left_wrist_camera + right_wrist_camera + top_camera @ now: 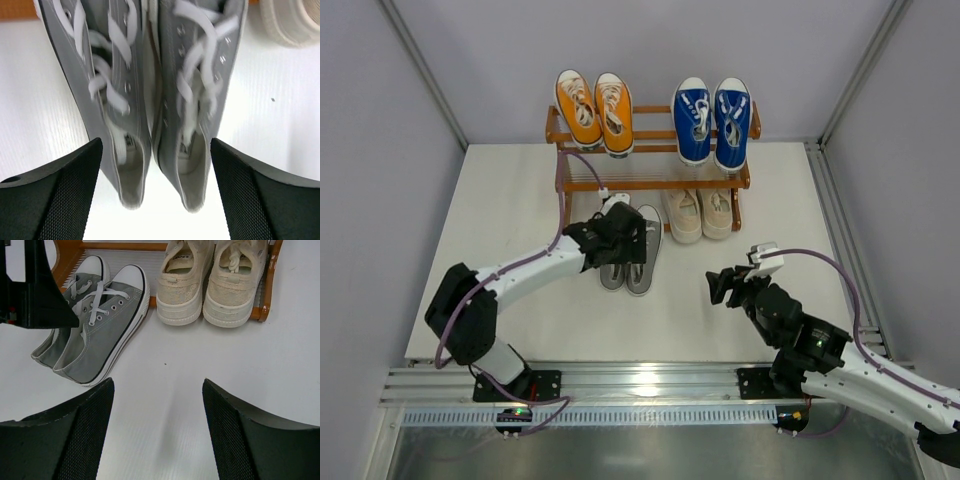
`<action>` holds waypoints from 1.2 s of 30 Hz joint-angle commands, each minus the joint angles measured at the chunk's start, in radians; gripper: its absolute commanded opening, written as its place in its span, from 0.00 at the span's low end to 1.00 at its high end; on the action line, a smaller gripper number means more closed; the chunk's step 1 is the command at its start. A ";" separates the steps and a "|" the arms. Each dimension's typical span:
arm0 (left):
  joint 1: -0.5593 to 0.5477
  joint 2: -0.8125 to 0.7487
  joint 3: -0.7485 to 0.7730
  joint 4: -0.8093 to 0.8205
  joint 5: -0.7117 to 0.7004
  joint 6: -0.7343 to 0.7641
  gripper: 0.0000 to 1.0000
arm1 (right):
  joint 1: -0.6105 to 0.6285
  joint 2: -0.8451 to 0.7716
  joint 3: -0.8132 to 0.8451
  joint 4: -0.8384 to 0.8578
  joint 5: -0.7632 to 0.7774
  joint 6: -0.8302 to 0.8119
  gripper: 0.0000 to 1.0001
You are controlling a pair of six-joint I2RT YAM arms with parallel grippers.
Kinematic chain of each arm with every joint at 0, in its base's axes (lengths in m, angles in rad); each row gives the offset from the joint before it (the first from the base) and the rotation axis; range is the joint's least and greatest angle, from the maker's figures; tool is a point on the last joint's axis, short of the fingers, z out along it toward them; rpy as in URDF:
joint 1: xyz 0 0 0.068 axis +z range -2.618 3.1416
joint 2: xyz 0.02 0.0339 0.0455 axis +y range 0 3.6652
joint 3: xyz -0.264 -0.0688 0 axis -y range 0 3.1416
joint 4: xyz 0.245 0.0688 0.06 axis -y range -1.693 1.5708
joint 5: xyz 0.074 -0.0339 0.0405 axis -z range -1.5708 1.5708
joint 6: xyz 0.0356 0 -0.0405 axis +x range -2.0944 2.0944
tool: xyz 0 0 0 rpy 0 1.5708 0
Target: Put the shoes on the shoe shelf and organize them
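The grey shoes [645,258] lie side by side on the table, toes at the lower left of the shoe shelf [650,183]. My left gripper [623,245] hovers over them, open. In the left wrist view its fingers [60,190] stand wide on either side of the grey heels [165,125], with a gap at each side. The orange pair [593,110] and the blue pair [713,120] sit on the top tier. The cream pair [700,213] is on the lower tier at the right. My right gripper [725,285] is open above bare table [157,382], with nothing between its fingers.
The right wrist view shows the grey pair [100,325], the cream pair [210,285] and the left arm's black body [30,290] at the upper left. Grey walls enclose the white table [520,220]. A metal rail [640,380] runs along the near edge.
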 commanded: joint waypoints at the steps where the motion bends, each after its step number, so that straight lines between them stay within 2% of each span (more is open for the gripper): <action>1: -0.078 -0.113 -0.064 0.054 -0.101 -0.070 0.87 | 0.004 -0.003 -0.013 0.041 0.004 0.007 0.73; 6: -0.230 -0.204 -0.231 0.148 -0.304 -0.136 0.89 | 0.004 0.003 -0.016 0.052 0.009 0.002 0.73; 8: -0.250 -0.221 -0.287 0.200 -0.342 -0.160 0.89 | 0.005 0.004 -0.019 0.058 0.010 0.000 0.73; 12: -0.302 -0.213 -0.422 0.347 -0.513 -0.193 0.90 | 0.004 0.012 -0.034 0.087 0.000 0.002 0.73; 17: -0.412 -0.156 -0.436 0.449 -0.730 -0.182 0.92 | 0.005 0.041 -0.028 0.093 -0.002 0.002 0.73; 22: -0.440 -0.132 -0.430 0.545 -0.758 -0.151 0.93 | 0.005 0.031 -0.031 0.090 0.003 -0.001 0.73; 28: -0.437 -0.080 -0.399 0.530 -0.809 -0.133 0.93 | 0.004 0.021 -0.040 0.081 0.003 0.000 0.73; 35: -0.396 -0.038 -0.422 0.642 -0.737 -0.033 0.84 | 0.005 0.006 -0.040 0.066 -0.002 0.000 0.74; 36: -0.396 -0.040 -0.428 0.692 -0.732 -0.015 0.80 | 0.005 0.003 -0.040 0.063 0.000 0.000 0.73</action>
